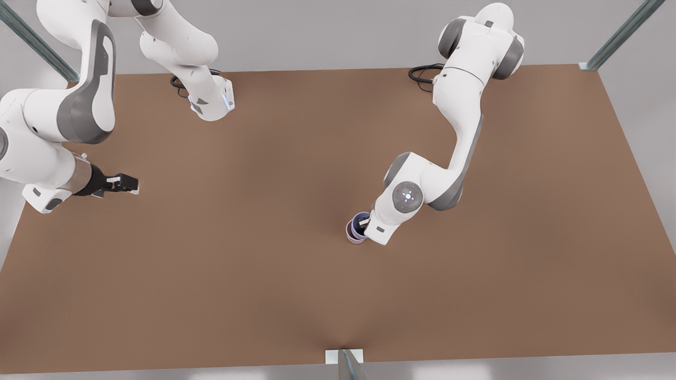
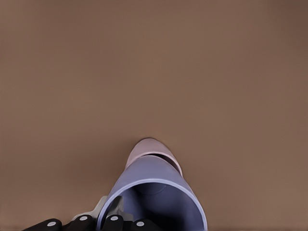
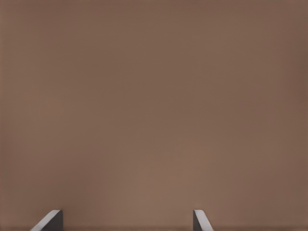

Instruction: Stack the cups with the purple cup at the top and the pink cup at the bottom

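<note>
My left gripper, right of centre in the front view, is clamped on the purple cup's wall, one finger inside. That cup is held at the mouth of the pink cup on the table, not yet nested. My right gripper waits at the left edge, fingers spread, holding nothing.

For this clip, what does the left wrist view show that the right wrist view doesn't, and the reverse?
Left wrist view alone: the purple cup held at its rim by the left gripper, at the pink cup's mouth, not yet seated inside. Right wrist view alone: the right gripper with fingers spread apart, holding nothing, over bare surface. Both share the brown table. In the front view, the left gripper is mid-table at the cups; the right arm waits at the front view's left.
</note>
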Available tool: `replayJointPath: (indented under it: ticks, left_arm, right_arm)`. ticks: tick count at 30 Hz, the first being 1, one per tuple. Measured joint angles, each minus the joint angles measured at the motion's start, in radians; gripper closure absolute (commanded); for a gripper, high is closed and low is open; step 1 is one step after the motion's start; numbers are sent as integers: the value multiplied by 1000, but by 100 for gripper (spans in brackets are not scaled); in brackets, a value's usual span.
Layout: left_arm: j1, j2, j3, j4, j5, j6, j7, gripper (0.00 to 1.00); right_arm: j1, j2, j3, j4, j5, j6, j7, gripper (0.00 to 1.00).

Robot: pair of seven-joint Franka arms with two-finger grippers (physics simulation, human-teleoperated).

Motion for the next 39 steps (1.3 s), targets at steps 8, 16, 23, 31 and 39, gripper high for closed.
replayJointPath:
  ticks: [8, 16, 23, 31, 39]
  left_arm:
    - [-5, 3, 0, -3, -1, -4, -11, 79]
    - [-10, 9, 0, -14, -1, 2, -18, 79]
    - [-7, 11, 0, -26, -1, 10, -21, 78]
    - [-6, 11, 0, -32, -2, 19, -21, 51]
    - [-1, 8, 0, -31, -4, 21, -21, 43]
  right_arm:
    - [-1, 0, 0, 0, 0, 0, -7, 0]
    - [-2, 0, 0, -1, 0, -1, -11, 0]
    - [-2, 0, 0, -1, 0, -1, -14, 0]
    - [-2, 0, 0, -1, 1, -3, -16, 0]
    - [-7, 0, 0, 0, 2, -8, -17, 0]
